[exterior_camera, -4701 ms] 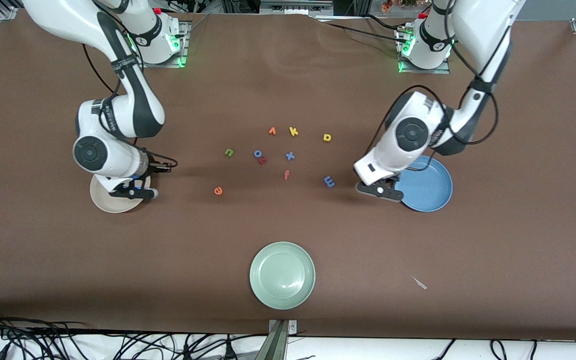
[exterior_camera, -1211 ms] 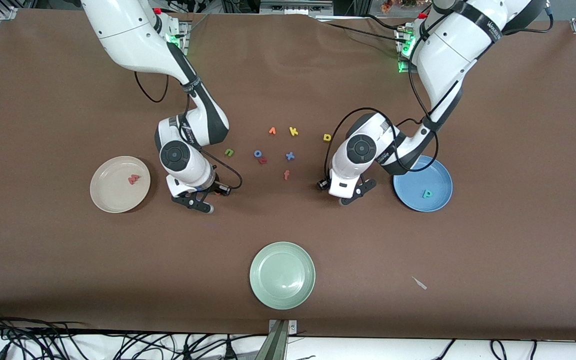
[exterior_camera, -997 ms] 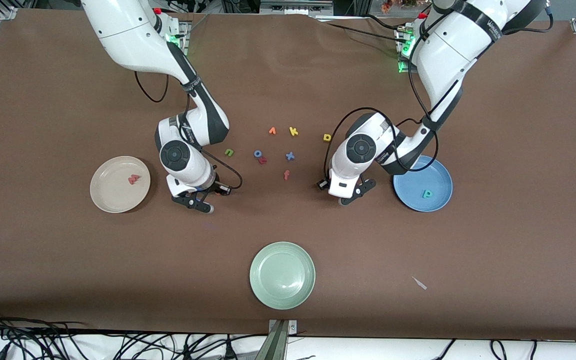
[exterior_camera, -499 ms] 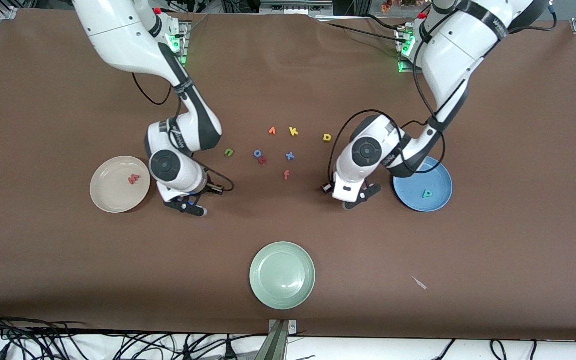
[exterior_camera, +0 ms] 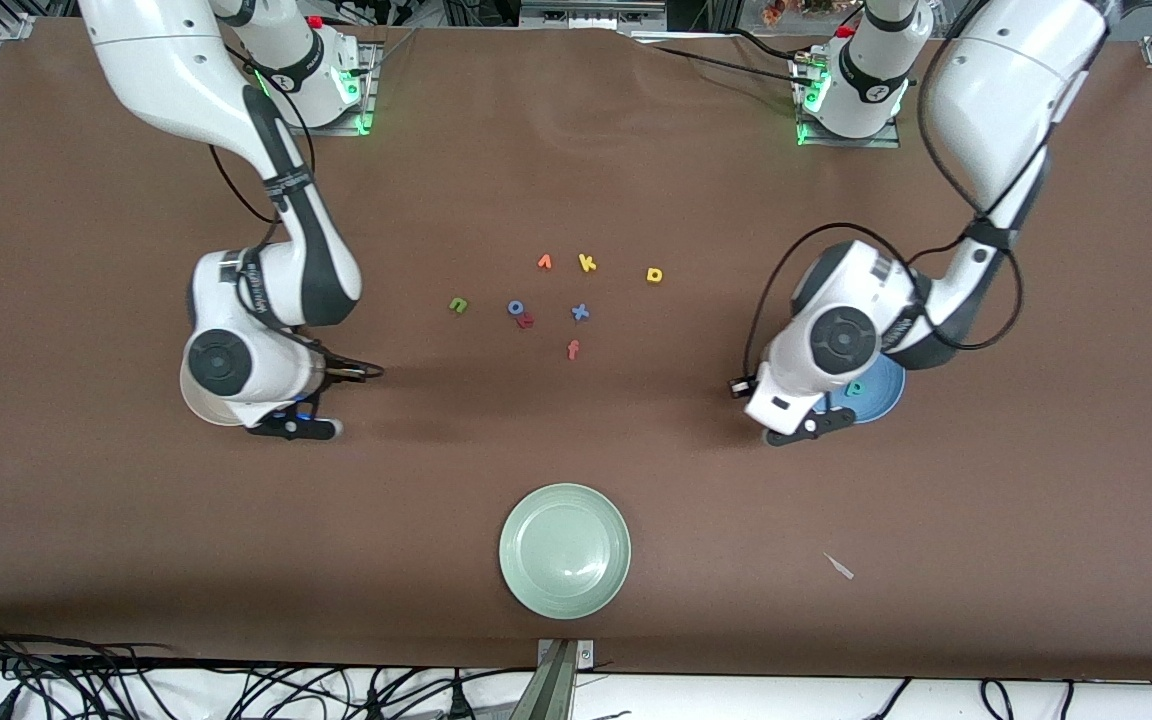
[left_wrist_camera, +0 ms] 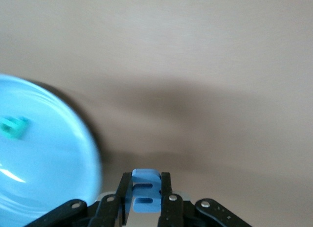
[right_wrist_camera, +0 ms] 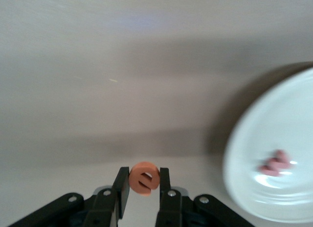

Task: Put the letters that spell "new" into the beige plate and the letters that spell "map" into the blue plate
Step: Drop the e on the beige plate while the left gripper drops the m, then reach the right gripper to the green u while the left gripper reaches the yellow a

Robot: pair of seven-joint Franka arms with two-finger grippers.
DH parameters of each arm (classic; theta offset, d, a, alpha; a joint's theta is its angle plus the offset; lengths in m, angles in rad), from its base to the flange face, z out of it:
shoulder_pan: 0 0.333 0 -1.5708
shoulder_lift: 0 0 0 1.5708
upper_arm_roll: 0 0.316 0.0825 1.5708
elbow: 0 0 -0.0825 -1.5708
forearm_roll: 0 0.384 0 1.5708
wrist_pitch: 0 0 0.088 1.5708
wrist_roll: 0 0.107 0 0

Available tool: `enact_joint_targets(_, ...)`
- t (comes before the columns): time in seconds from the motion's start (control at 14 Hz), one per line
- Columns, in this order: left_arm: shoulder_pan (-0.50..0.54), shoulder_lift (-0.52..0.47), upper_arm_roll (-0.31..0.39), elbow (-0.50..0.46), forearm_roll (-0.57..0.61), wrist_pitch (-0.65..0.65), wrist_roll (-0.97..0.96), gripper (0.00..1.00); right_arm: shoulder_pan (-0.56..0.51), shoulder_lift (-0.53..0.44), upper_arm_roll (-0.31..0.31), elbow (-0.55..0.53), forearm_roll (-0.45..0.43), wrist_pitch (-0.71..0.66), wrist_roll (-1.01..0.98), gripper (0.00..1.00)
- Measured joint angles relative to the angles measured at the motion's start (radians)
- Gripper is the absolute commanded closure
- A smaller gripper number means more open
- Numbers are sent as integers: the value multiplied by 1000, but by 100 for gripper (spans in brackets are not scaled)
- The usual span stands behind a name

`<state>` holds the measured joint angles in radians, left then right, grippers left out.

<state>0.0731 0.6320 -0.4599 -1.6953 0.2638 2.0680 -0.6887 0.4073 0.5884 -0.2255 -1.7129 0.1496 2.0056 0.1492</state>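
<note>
My right gripper [right_wrist_camera: 144,172] is shut on the orange e [right_wrist_camera: 144,180], just off the rim of the beige plate [right_wrist_camera: 254,139], where the pinkish-red w [right_wrist_camera: 275,163] lies. In the front view that gripper [exterior_camera: 294,428] and its arm hide most of the plate [exterior_camera: 194,408]. My left gripper [left_wrist_camera: 146,178] is shut on the blue m [left_wrist_camera: 145,196] beside the blue plate [left_wrist_camera: 49,168], which holds the teal p [left_wrist_camera: 14,127]. The front view shows this gripper [exterior_camera: 804,428] at the plate's [exterior_camera: 886,392] edge. The green n [exterior_camera: 458,304] and yellow a [exterior_camera: 654,274] lie on the table.
In mid-table lie an orange v [exterior_camera: 544,262], a yellow k [exterior_camera: 587,263], a blue x [exterior_camera: 580,312], an orange-red f [exterior_camera: 573,349] and two touching small letters [exterior_camera: 520,313]. A pale green plate [exterior_camera: 564,550] sits near the front edge, with a small white scrap [exterior_camera: 839,566] beside it.
Both arms have swung away from the letter cluster toward their own plates, each carrying its letter. The right arm now covers the beige plate and the left arm part of the blue one.
</note>
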Motion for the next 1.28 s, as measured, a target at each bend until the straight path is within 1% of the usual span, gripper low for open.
enact_joint_targets(0.07, 36, -8, 0, 0, 0, -46, 107, 97, -1, -5, -30, -1, 0, -26, -51, 87)
enact_joint_targets(0.14, 75, -14, 0, -1, 0, -87, 204, 93, -2, -7, -59, -1, 0, -49, -92, 87)
enact_joint_targets(0.36, 175, -19, -1, -26, 0, -159, 412, 92, -7, -7, -133, -7, 0, -84, -210, 86)
enact_joint_targets(0.43, 200, -19, -1, -45, 0, -161, 452, 91, -20, -6, -147, -11, 0, -85, -249, 78)
enact_joint_targets(0.5, 221, -19, -1, -66, 0, -161, 476, 88, -42, -4, -151, -14, 0, -84, -283, 26)
enact_joint_targets(0.57, 234, -19, -1, -82, 0, -161, 486, 74, -64, -1, -151, -16, 0, -84, -310, 0)
enact_joint_targets(0.71, 238, -19, -2, -113, 0, -140, 493, 39, -78, 2, -151, -16, 1, -84, -327, 0)
enact_joint_targets(0.78, 238, -19, -3, -133, 0, -111, 493, 16, -73, 1, -149, -15, 2, -84, -327, 0)
enact_joint_targets(0.85, 239, -19, -3, -155, 0, -87, 493, 1, -63, -2, -145, -15, 4, -85, -319, 0)
enact_joint_targets(1.0, 244, -19, -13, -174, -5, -71, 493, 0, -37, -15, -135, -14, 8, -88, -271, 0)
enact_joint_targets(1.07, 247, -21, -29, -173, -12, -71, 492, 0, -27, -27, -121, -15, 10, -93, -234, 0)
enact_joint_targets(1.28, 252, -54, -91, -165, -48, -97, 443, 0, -19, -70, -36, -21, 11, -103, -80, 0)
